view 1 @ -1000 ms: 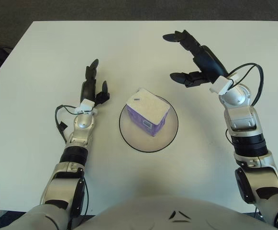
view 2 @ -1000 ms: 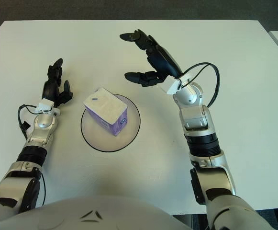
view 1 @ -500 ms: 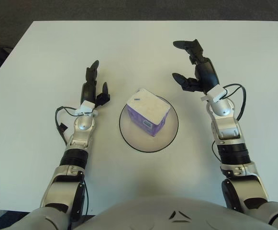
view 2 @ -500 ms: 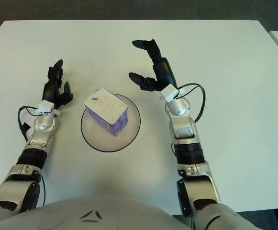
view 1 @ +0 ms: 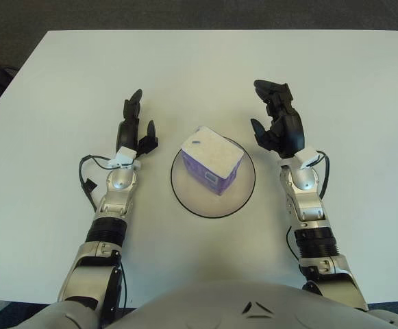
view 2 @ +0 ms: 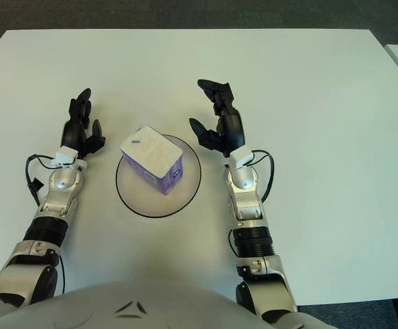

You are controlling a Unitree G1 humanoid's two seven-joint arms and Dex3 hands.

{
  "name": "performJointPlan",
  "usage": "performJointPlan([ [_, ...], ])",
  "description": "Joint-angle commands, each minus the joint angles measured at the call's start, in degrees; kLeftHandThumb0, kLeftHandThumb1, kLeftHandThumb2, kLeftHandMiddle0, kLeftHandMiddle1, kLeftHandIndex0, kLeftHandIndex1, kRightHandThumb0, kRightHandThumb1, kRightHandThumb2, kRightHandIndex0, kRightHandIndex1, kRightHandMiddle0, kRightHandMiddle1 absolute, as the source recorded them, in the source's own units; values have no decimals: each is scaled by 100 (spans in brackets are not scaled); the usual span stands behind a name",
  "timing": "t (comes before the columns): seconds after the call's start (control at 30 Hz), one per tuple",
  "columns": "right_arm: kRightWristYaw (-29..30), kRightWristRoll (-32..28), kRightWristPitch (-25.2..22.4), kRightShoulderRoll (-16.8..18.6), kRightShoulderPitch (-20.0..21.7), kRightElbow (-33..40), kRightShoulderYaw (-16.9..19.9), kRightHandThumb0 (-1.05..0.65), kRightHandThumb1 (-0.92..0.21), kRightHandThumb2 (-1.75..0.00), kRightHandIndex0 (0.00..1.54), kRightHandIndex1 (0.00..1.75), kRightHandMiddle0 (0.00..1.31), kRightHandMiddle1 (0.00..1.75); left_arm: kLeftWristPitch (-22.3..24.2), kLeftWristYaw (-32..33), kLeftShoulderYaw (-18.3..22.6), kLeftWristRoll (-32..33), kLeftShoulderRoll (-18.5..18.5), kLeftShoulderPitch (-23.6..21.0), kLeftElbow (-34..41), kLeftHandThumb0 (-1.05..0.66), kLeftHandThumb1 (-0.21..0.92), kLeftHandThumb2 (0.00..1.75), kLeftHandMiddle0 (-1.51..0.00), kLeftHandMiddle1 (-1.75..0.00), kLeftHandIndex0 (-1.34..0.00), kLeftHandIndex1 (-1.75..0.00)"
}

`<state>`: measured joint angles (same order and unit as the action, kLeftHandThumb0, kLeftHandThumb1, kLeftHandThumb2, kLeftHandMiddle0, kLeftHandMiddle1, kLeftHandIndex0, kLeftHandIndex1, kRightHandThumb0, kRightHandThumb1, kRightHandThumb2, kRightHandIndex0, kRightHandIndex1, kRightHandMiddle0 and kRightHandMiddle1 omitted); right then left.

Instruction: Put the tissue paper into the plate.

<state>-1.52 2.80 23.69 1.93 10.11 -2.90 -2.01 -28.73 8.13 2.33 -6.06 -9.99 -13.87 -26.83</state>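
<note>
Tissue paper pack (view 1: 212, 160) sits in the plate (view 1: 243, 191), centre of the table (view 1: 199, 62), toward plate's far side. Left hand (view 1: 134, 127) just left of the plate, right hand (view 1: 276, 125) just right of it, both apart from the pack.

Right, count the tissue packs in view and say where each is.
1. The tissue pack sits in the plate, between the open left hand and open right hand. Nothing suggests another is hidden.

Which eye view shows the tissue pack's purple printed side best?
Either; they barely differ. The right eye view shows the tissue pack left of the picture's centre, purple side facing the camera, on the plate. The left eye view shows the same faces.
</note>
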Motion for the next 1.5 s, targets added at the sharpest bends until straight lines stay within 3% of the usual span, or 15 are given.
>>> performJointPlan([
  [0.0,52,-195,204,158,-209,-50,-29,-63,-82,-54,16,64,0,91,94,18,-160,-109,273,874,-460,-78,92,87,-18,-8,0,-46],
  [0.43,247,-214,327,392,-402,-288,56,-60,-77,-62,16,62,0,89,95,0,-145,-87,256,902,-426,-77,92,88,-19,-7,0,-48],
  [1.47,514,-158,453,376,-699,-371,243,-61,-79,-60,17,48,0,81,104,-28,-132,-63,241,952,-369,-77,92,89,-20,-6,0,-47],
])
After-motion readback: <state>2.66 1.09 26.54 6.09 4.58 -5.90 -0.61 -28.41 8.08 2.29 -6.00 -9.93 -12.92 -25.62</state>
